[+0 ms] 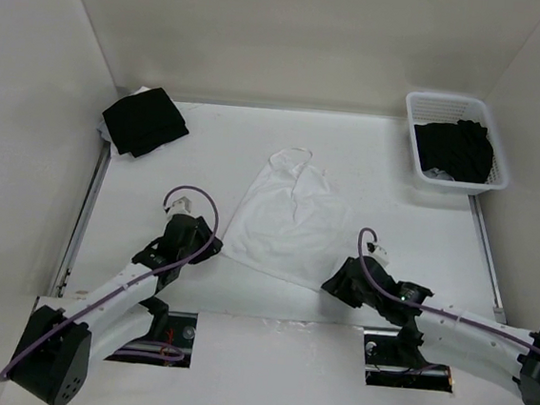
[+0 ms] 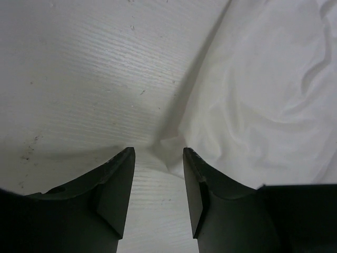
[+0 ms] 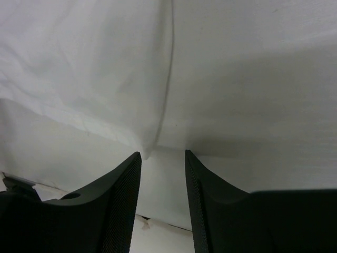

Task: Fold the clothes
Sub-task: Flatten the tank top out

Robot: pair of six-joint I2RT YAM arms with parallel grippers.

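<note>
Risk sits at both near corners of the hem. At far left we see a folded black garment (image 1: 144, 120), well apart from the work. The left gripper (image 2: 158, 153) stands with its jaws parted and nothing pinched. The near-left hem corner of the white sleeveless top (image 1: 288, 219) lies on the table (image 1: 158, 173) just ahead of it, in line with the gap. If we close too high, we judge the jaws would meet above the thin cloth and come away empty; too low, and they scrape the tabletop.

The top itself lies spread out mid-table, straps toward the far side. The right gripper (image 3: 163, 154) is likewise parted and empty. Its hem corner sits off-centre, toward the left jaw, so closing there could catch only the seam edge and slip. One corner caught and the other missed would drag the fabric askew. At far right a white basket (image 1: 457, 99) of black clothes (image 1: 457, 149) stands well apart.
</note>
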